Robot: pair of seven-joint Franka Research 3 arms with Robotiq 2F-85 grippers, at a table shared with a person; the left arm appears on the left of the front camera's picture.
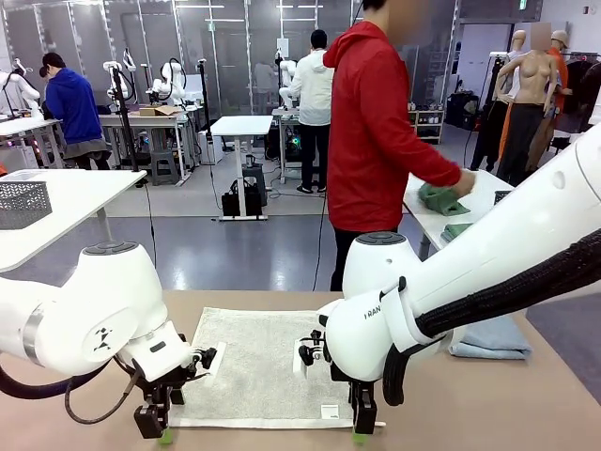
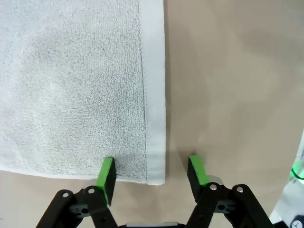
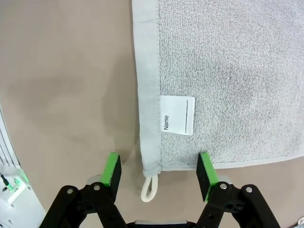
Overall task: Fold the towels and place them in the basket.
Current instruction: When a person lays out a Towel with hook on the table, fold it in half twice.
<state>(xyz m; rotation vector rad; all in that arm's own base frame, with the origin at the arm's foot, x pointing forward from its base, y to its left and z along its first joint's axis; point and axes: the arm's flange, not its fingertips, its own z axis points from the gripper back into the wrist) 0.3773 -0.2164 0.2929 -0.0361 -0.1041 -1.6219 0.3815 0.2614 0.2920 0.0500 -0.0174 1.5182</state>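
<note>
Both my claws stand open, low over the near edge of the towel [image 1: 258, 362], which lies spread flat on the brown table [image 1: 451, 404] between my two arms. My left claw [image 2: 152, 175] straddles the towel's near corner on that side: one green pad [image 2: 107, 175] sits over the terry, the other over bare table just beyond the hem, and nothing is pinched between them. My right claw [image 3: 159, 173] is likewise parted around the opposite near corner. The small white loop [image 3: 149, 186] hangs off that corner in the gap between the pads, and a white label [image 3: 176, 115] printed "Name" lies on the cloth just beyond it. Neither claw holds anything.

A folded towel [image 1: 493, 338], pale blue, rests on the table to the right, partly hidden behind my right arm. The basket [image 1: 21, 204], dark and mesh-sided, stands on a white table at the far left, well apart from the spread towel. Across from me a person [image 1: 376, 132] in a red top has turned to a side table, one hand on a green cloth [image 1: 441, 199].
</note>
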